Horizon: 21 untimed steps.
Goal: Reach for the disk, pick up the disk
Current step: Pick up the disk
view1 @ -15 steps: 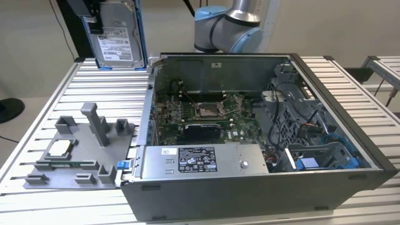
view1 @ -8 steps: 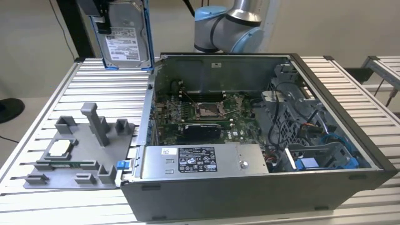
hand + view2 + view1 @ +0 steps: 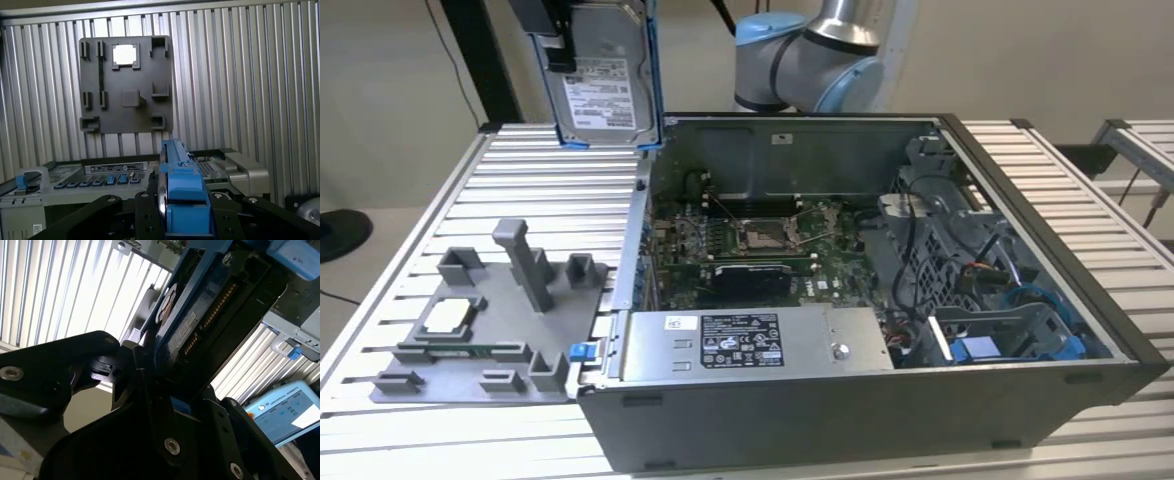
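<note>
- gripper [image 3: 567,48] clamped on the disk [image 3: 607,85], one black finger on each flat face; in the first wrist view the fingers [image 3: 145,217] press either side of the blue frame
- disk in the air, clear of the table [image 3: 520,170], above its far edge towards the exterior view's left, over the far corner of the open computer case [image 3: 1067,330]
- disk near upright, white label facing the exterior camera, blue frame along its side edge
- second wrist view: disk underside with connector row, gripper links dark around it
- grey fixture tray [image 3: 494,330] lies flat on the table near its front corner on the exterior view's left, beside the case
- small white-topped chip [image 3: 447,315] sits in a tray pocket
- grey box with white sticker [image 3: 747,342] inside the case along its front wall
- robot arm [image 3: 814,55] behind the case
</note>
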Tool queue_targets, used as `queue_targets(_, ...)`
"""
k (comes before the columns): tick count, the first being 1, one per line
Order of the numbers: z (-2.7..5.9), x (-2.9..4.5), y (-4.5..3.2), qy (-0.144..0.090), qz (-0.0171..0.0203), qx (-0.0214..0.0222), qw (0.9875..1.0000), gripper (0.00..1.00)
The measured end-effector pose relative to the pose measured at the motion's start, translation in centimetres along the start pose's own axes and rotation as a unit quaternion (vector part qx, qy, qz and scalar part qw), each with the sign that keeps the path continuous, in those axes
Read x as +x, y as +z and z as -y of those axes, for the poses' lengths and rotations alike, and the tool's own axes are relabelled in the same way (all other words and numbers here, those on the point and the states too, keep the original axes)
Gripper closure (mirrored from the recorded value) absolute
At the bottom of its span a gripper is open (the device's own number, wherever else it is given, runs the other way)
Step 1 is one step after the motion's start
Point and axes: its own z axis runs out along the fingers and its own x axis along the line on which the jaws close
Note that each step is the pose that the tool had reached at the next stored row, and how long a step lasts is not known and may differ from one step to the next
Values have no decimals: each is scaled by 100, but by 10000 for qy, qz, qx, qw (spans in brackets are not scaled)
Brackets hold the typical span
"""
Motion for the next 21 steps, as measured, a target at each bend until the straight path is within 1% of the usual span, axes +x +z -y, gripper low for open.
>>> queue_targets(17, 321, -34, -9, -6, -1, -3, 10000, 100)
queue_targets(21, 418, -44, -12, -8, 0, -5, 10000, 100)
